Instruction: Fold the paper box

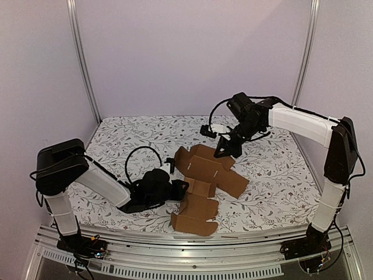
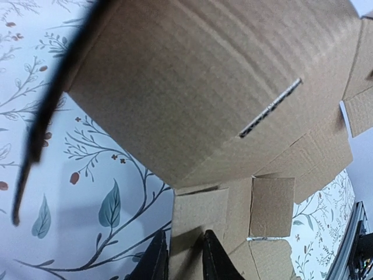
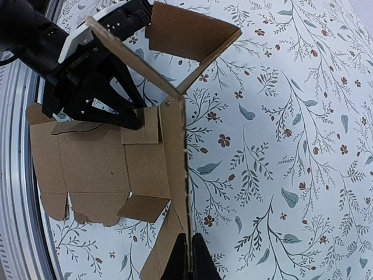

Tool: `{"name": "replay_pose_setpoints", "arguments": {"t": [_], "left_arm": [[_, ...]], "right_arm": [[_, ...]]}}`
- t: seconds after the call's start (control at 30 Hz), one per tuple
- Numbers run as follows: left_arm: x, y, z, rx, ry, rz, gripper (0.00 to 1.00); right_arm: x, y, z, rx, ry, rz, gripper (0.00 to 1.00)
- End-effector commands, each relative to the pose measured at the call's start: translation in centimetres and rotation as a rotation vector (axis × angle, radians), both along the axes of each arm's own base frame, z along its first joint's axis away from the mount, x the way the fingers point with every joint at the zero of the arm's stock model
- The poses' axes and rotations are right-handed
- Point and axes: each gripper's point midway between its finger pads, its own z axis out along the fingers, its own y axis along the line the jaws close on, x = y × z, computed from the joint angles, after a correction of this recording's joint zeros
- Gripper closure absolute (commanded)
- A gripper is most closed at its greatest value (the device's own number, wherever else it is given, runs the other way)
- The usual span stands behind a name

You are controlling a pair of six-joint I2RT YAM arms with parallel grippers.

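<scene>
The paper box [image 1: 207, 175] is a plain brown cardboard cut-out lying mid-table, partly folded with some panels raised. My left gripper [image 1: 178, 188] is at its left side. In the left wrist view [image 2: 183, 259] its jaws are part open around a small flap, under a large raised panel [image 2: 192, 87] with a slot. My right gripper [image 1: 224, 150] is at the box's far edge. In the right wrist view [image 3: 189, 259] it is shut on the thin edge of an upright panel [image 3: 178, 175], with flat panels [image 3: 99, 157] to its left. The left gripper [image 3: 125, 116] shows there too.
The table has a white floral cloth [image 1: 280, 175]. An aluminium rail [image 1: 192, 254] runs along the near edge. Metal poles [image 1: 84, 64] stand at the back corners against pale walls. A black cable [image 1: 143, 153] loops above the left wrist.
</scene>
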Motion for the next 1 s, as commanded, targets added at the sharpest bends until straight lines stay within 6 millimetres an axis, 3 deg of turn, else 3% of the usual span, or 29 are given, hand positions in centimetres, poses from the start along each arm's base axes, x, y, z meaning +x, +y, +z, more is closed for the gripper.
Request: {"name": "replay_pose_setpoints", "arguments": {"t": [0.0,0.1,0.17,0.27,0.4,0.57,0.67,0.77,0.97], "left_arm": [[-2.1,0.0,2.0,0.054,-0.079,-0.064,0.76],[-4.1,-0.8,5.6,0.093,-0.172,-0.184,0.71],[-5.2,-0.1,6.1,0.171,-0.185,-0.245,0.70],[-5.8,3.4,5.4,0.299,-0.169,-0.224,0.69],[-6.9,7.6,6.8,0.281,-0.191,-0.179,0.68],[-4.9,14.1,7.6,0.215,-0.207,0.079,0.60],[-2.9,16.2,7.2,0.158,-0.206,0.153,0.57],[-1.0,16.0,6.8,0.153,-0.195,0.131,0.57],[2.6,11.9,6.2,0.175,-0.187,-0.025,0.56]], "right_arm": [[1.3,0.3,1.2,0.008,-0.054,-0.042,1.00],[1.8,0.0,0.4,-0.027,-0.076,-0.038,1.00],[2.1,-0.2,0.1,-0.047,-0.097,-0.030,1.00],[2.7,-0.6,-0.1,-0.083,-0.149,-0.013,1.00],[3.1,-0.9,0.6,-0.104,-0.222,0.037,1.00],[3.4,-1.1,0.7,-0.149,-0.298,0.098,1.00],[3.2,-0.6,0.0,-0.194,-0.350,0.153,1.00],[3.3,-0.1,-0.7,-0.248,-0.439,0.198,1.00],[3.4,0.5,-1.6,-0.293,-0.540,0.241,1.00]]}}
